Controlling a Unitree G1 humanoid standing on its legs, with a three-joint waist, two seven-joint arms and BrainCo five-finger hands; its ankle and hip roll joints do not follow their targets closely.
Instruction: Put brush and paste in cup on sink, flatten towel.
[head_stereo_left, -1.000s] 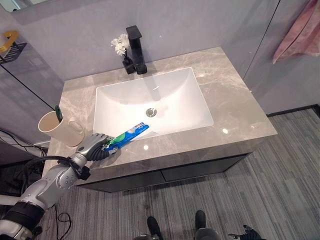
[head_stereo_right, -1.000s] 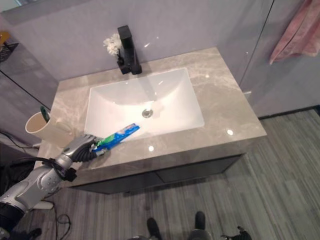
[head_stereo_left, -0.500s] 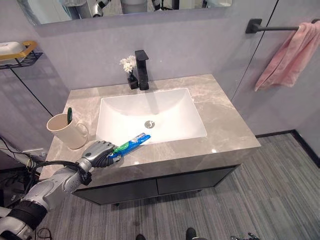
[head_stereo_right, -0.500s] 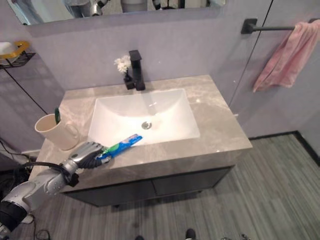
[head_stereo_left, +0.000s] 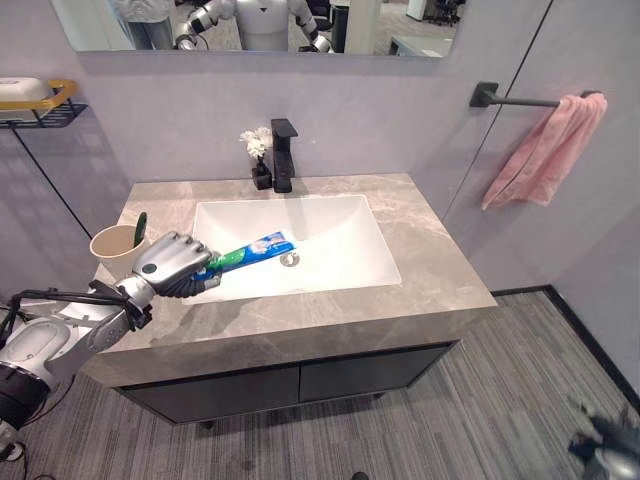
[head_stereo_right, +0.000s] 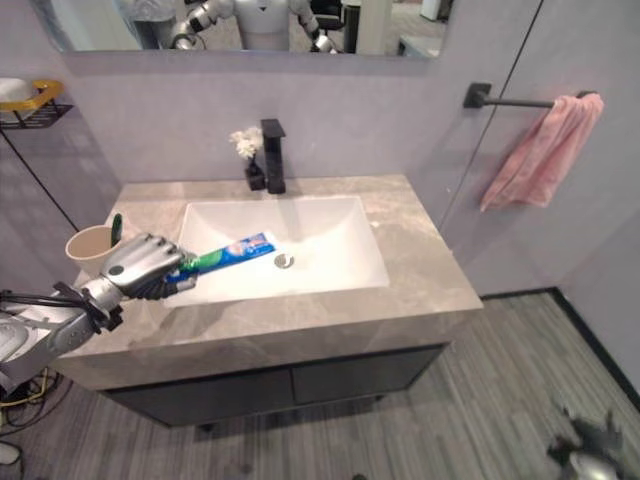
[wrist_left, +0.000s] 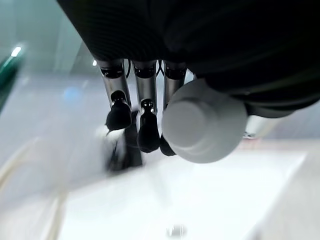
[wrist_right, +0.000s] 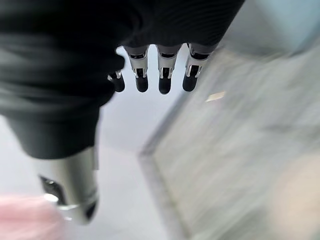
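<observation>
My left hand (head_stereo_left: 172, 264) grips the toothpaste tube (head_stereo_left: 245, 253), fingers curled round its cap end, tube body over the basin (head_stereo_left: 330, 245). The cup (head_stereo_left: 115, 243), green brush already inside, stands just beside my hand. I judge: swing the tube upright, cap downward, above the rim. My right hand (wrist_right: 150, 75) hangs relaxed, fingers straight. The towel (head_stereo_left: 543, 150) hangs well apart.

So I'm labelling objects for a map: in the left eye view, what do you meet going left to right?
Wall shelf → cup → left hand → toothpaste tube → drain → pink towel.
</observation>
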